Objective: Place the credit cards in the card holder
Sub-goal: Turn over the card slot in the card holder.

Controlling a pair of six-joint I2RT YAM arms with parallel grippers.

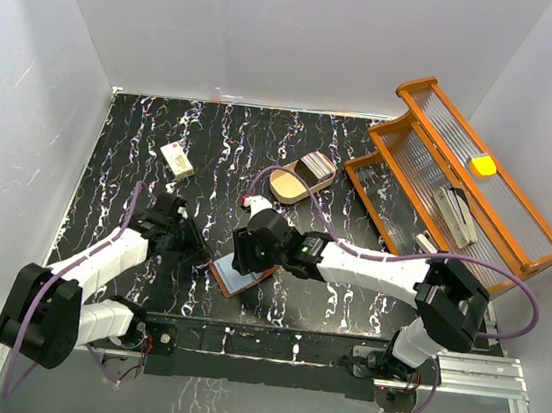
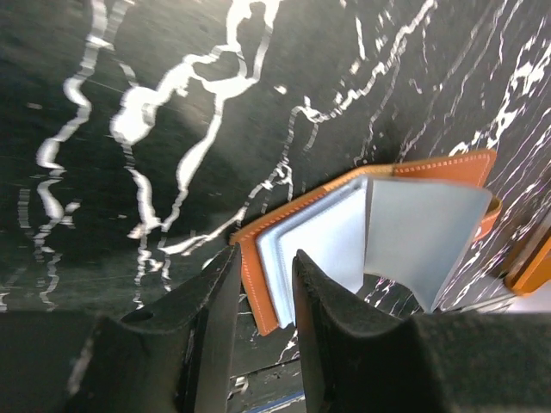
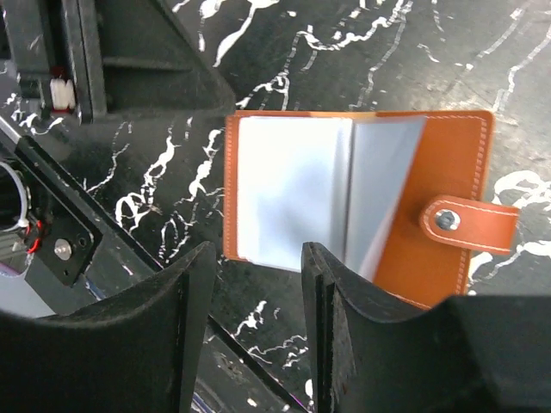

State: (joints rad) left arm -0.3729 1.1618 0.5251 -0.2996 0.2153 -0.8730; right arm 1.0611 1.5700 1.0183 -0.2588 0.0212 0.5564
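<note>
- Right above the card holder [image 3: 362,194], the right tool [image 3: 258,262] hangs half-wide with nothing between its fingers.
- At the holder's cover edge opposite the snap tab [image 3: 469,225], the left tool [image 2: 265,288] stands narrow. That edge runs into the gap, and I cannot tell whether it is pinched or only straddled.
- Between the two tools the holder lies open on the counter [image 1: 155,126], grey-blue pockets upward. One lining leaf stands up at the fold.
- Well apart from the holder, on its far side, the credit cards [image 1: 316,167] sit stacked at one end of a beige oval tray [image 1: 280,187]. No pocket shows a card.
- To do the step well, the left tool should likely steady that cover so the holder cannot slide.
- The right tool should probably lift a single card and bring it in low and flat to a pocket mouth.
- The raised leaf may flop over the pocket.
</note>
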